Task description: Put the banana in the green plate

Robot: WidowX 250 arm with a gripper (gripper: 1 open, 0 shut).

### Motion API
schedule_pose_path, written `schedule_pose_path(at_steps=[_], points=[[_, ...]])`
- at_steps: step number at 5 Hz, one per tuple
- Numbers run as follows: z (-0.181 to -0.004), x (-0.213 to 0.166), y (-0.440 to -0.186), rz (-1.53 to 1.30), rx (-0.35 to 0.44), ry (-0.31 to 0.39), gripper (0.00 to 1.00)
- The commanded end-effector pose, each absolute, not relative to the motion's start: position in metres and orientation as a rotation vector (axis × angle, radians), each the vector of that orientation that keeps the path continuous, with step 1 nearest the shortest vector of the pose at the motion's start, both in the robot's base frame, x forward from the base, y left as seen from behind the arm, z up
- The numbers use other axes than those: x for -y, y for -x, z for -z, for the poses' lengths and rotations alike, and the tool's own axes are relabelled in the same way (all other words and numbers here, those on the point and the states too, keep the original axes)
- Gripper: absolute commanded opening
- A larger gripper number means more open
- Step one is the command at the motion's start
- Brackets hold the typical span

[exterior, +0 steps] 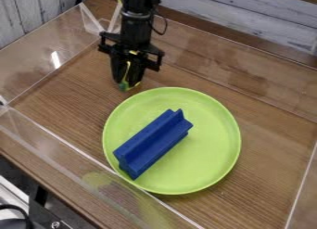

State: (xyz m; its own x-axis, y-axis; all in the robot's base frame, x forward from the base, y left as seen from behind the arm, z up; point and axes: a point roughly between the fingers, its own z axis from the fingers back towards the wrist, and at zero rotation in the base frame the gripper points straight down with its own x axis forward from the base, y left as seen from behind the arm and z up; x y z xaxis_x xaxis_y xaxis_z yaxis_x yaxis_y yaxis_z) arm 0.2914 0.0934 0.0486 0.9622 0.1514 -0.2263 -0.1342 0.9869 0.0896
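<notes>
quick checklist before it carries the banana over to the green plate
1. Tool shut on the banana: ok, a yellow-green bit shows between the fingers.
2. Banana lifted off the table: cannot tell.
3. Green plate within the walled area, just in front of the tool: ok.
4. Plate free of other things: not ok, a blue block lies across it.
5. Bare plate area near the tool: ok.
</notes>
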Motion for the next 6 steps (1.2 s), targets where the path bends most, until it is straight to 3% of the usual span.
schedule_pose_path(at_steps=[1, 6], points=[[-0.084, -0.092, -0.302, -0.135, -0.134, -0.104, 0.00], [-0.123, -0.059, -0.282, -0.112, -0.111, -0.125, 0.00]])
